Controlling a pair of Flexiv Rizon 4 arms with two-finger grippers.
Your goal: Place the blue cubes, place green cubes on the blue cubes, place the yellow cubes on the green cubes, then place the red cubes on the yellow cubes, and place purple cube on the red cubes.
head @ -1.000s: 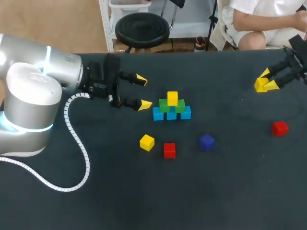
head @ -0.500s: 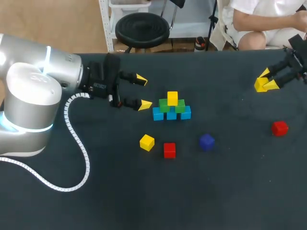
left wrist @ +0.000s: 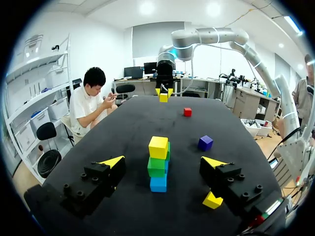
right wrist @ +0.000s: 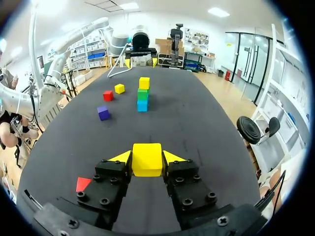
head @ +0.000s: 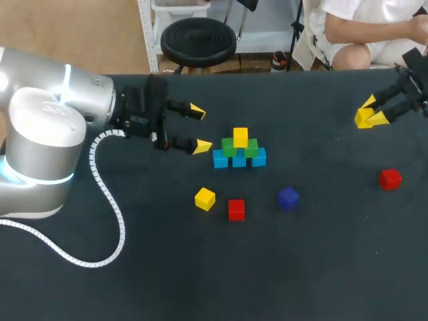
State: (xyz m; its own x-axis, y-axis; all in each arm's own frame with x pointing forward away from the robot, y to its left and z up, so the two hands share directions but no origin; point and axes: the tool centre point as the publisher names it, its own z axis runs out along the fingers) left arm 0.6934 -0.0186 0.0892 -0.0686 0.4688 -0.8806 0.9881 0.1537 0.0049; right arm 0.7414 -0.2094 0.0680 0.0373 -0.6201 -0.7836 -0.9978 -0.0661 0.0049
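the right gripper (right wrist: 147, 157) pinches a yellow cube (right wrist: 147, 165) by two flat faces, likely light, rigid and slick, while the left gripper (head: 200, 128) gapes wide near the stack (head: 239, 158).

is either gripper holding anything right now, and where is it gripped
The right gripper holds a yellow cube, with its fingertips on two opposite side faces. The left gripper is open and holds nothing.

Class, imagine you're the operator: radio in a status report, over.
Left gripper open, empty, beside the stack. Right gripper shut on yellow cube, far off. Stack three tiers up. Nothing between.
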